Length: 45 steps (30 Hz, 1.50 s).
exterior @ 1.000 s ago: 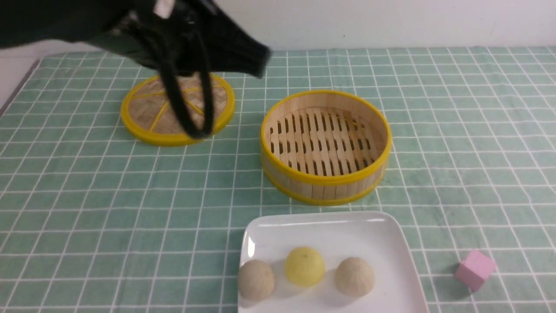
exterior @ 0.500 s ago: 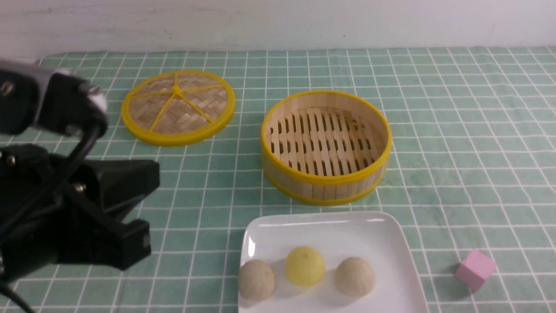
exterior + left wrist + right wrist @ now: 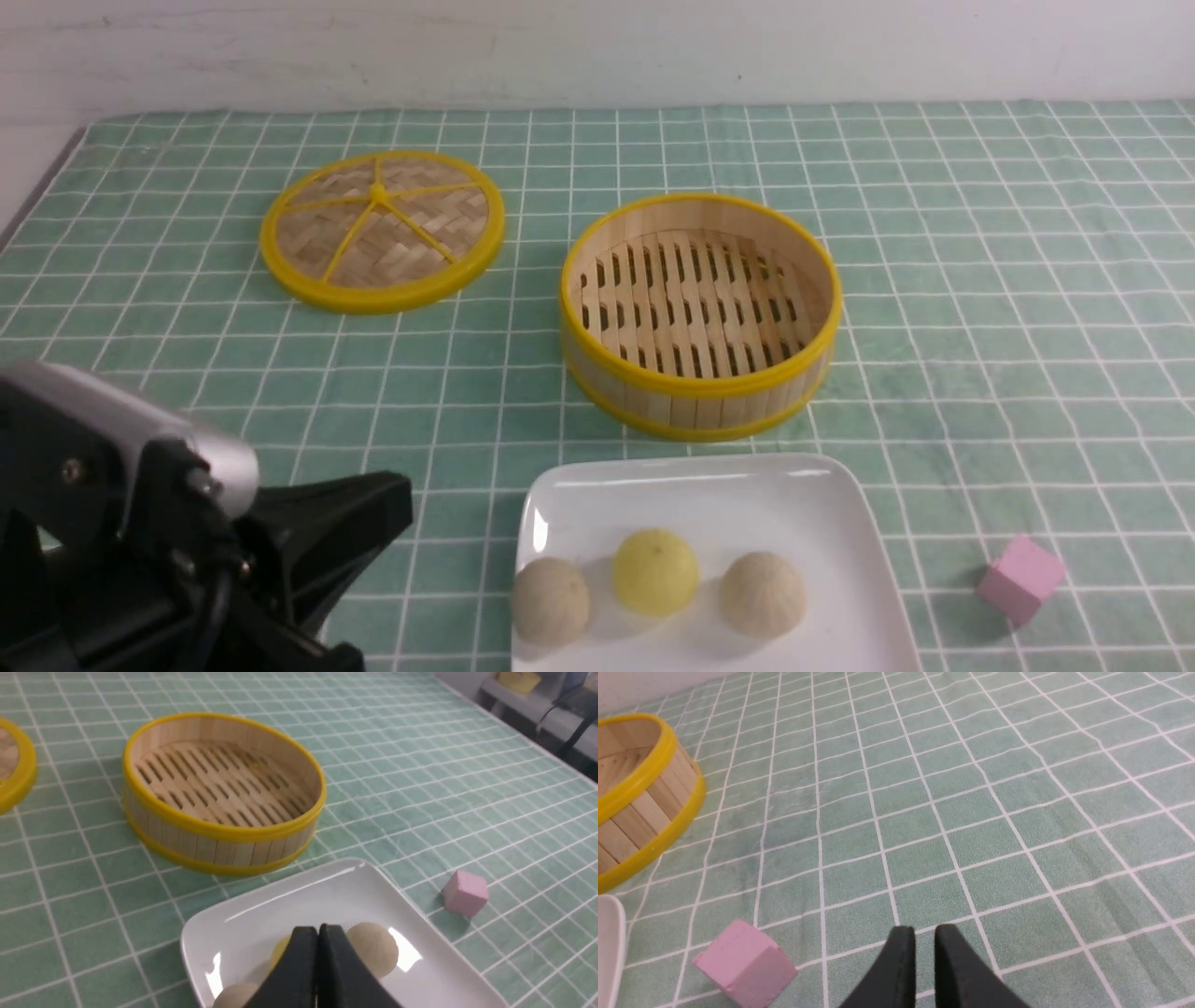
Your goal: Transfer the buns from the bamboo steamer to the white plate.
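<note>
Lower and nearer the camera than half a second ago, the black left arm (image 3: 215, 551) now fills the near left corner of the front view, having dropped away from beside the round woven lid with the yellow rim and spokes (image 3: 378, 233). That lid, the steamer, the plate and the buns lie where they were.

The left end effector (image 3: 310, 931) is all but clenched, its dark fingertips close together with nothing between them; in its wrist view they overlap the sight of the buns. The right end effector (image 3: 927, 931) appears only in its own wrist view, its fingertips slightly parted, released and holding nothing.

All three small round buns sit on the large glossy white plate with rounded corners (image 3: 709, 495): a beige one (image 3: 551, 602) at the plate's left edge, a pale yellow one (image 3: 655, 572) in the middle and another beige one (image 3: 763, 595) to its right. Just beyond the plate stands the deep round bamboo steamer with yellow rims (image 3: 700, 406), its slatted floor bare. To the right of the plate, apart from it, a pink cube (image 3: 1021, 580) rests on the desk (image 3: 980, 327), which is covered in a green cloth with white grid lines.
</note>
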Tool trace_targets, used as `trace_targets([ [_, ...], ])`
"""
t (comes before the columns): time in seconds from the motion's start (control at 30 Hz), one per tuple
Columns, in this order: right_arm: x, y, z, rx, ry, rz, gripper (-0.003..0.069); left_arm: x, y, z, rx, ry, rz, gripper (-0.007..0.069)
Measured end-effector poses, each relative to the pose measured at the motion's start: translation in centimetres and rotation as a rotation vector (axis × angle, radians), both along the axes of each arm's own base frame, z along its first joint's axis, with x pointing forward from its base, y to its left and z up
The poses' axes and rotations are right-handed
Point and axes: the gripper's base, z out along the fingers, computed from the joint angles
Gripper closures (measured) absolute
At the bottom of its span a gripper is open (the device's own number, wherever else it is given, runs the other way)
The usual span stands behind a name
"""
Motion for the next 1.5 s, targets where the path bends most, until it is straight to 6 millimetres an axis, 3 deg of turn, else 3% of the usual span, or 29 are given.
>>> trace_targets([
  [0.33,0.0,0.0,0.0,0.0,-0.001,0.0,0.0561,-0.1,0.3,-0.3,0.012,0.032,0.018,0.0599],
  [0.5,0.0,0.0,0.0,0.0,-0.001,-0.001,0.0555,-0.3,2.4,-1.6,0.011,0.073,0.127,0.0592],
  [0.6,0.0,0.0,0.0,0.0,-0.001,-0.001,0.0552,-1.3,5.5,-3.8,-0.014,0.067,0.31,0.0589],
  [0.73,0.0,0.0,0.0,0.0,-0.001,-0.001,0.0547,-2.7,7.7,-6.6,0.004,-0.001,0.461,0.0585],
  [1.03,0.0,0.0,0.0,0.0,-0.001,-0.001,0.0533,-3.9,9.7,-12.6,0.04,0.009,0.744,0.0582],
  [1.5,0.0,0.0,0.0,0.0,-0.001,-0.001,0.0517,-3.8,9.9,-12.5,0.084,-0.028,0.776,0.0566],
])
